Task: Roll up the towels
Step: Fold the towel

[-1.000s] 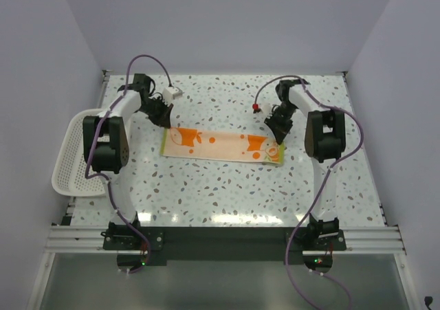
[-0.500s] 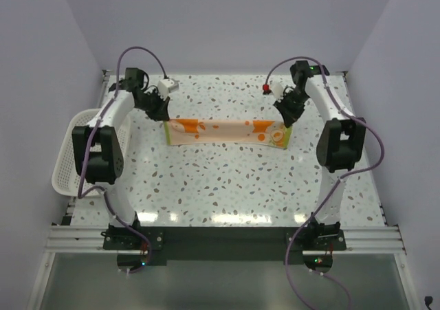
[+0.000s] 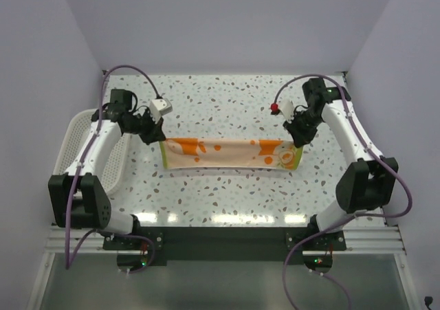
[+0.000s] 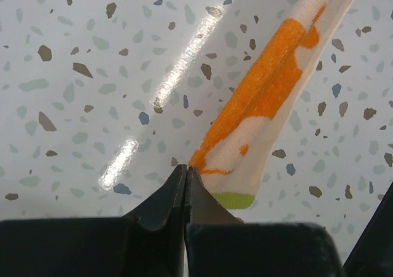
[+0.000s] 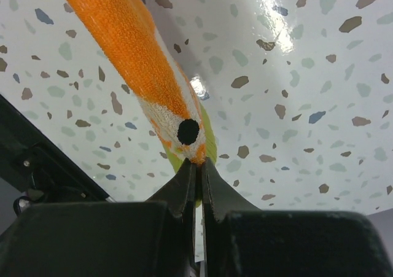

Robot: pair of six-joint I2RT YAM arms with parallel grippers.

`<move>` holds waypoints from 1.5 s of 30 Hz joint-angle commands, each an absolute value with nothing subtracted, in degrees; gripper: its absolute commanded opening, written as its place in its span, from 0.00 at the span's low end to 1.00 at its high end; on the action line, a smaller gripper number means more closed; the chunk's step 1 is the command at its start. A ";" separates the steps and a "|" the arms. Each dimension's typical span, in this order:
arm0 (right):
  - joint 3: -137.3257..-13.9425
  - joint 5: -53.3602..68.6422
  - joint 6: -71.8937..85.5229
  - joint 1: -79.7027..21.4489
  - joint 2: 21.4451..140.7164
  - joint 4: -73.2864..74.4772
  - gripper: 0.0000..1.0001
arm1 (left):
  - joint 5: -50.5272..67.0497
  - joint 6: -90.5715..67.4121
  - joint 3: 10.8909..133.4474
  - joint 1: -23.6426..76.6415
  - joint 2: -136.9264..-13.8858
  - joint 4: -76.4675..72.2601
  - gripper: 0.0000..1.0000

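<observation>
Orange towel (image 3: 230, 152) spans mid-frame, taut for rolling, since your left fingers (image 4: 164, 198) and right fingers (image 5: 218, 197) clench its ends.

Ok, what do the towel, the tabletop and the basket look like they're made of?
The towel looks like soft terry cloth, probably cotton: matte, with a fuzzy looped pile visible close up. The tabletop is hard and glossy with terrazzo-style speckles and glare streaks; whether it is stone or laminate is unclear. The basket is likely white moulded plastic, with mesh walls.
</observation>
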State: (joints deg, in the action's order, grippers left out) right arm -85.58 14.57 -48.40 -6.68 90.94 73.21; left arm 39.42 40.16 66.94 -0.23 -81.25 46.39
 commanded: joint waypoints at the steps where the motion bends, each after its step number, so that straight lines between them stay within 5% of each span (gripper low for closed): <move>1: -85.25 12.12 -51.06 -6.24 96.40 72.95 0.00 | 37.09 41.05 67.23 -1.41 -86.98 46.14 0.00; 10: -104.04 17.57 -47.64 -6.42 126.44 73.12 0.00 | 34.02 33.32 81.99 -1.14 -110.54 40.96 0.00; 21: -119.62 15.47 -46.76 -6.50 137.72 74.36 0.00 | 31.12 30.41 94.30 -0.70 -121.28 39.11 0.00; 24: -120.93 13.89 -45.01 -6.59 139.39 73.13 0.12 | 29.71 29.10 96.59 -0.35 -123.57 37.89 0.00; 25: -121.29 13.02 -44.30 -6.59 139.66 72.69 0.32 | 29.01 28.40 97.03 -0.44 -124.01 37.45 0.05; 29: -121.99 9.77 -40.62 -6.42 138.26 70.76 0.54 | 27.25 25.93 97.82 -0.44 -122.96 36.65 0.32; 35: -119.36 8.08 -37.27 -6.15 130.35 68.47 0.52 | 21.27 27.06 93.72 0.97 -114.01 35.08 0.50; 45: -119.27 10.20 -34.63 -10.11 134.38 67.94 0.41 | 22.94 26.20 82.19 7.29 -107.14 35.25 0.41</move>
